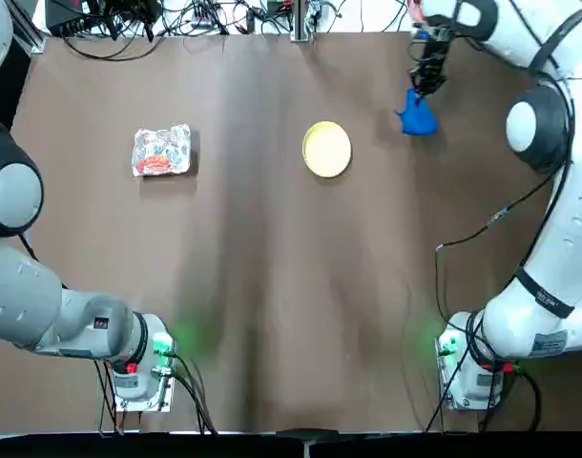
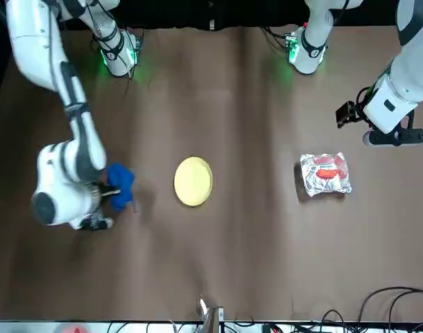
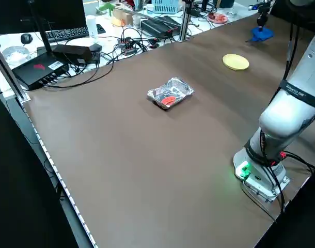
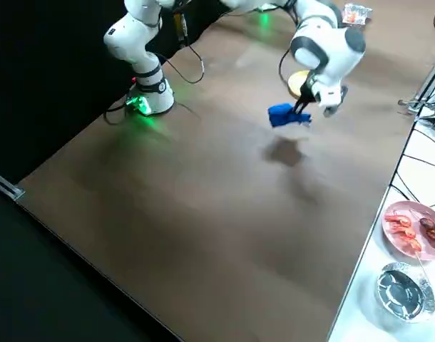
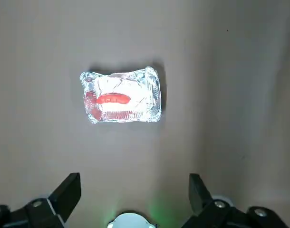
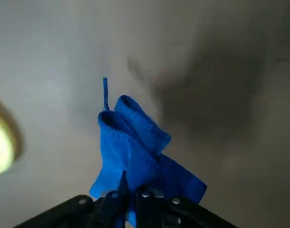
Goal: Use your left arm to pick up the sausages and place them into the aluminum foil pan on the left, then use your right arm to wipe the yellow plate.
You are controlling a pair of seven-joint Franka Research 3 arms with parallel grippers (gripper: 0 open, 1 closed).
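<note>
Sausage within the foil pan, toward the table's far left corner; the placing step is judged complete. The left gripper, fingers spread, is held above the table on the robot's side of the pan. The blue cloth is pinched by the right gripper above the far right part. Wiping is judged next: the cloth must be carried leftward and lowered onto the yellow plate.
</note>
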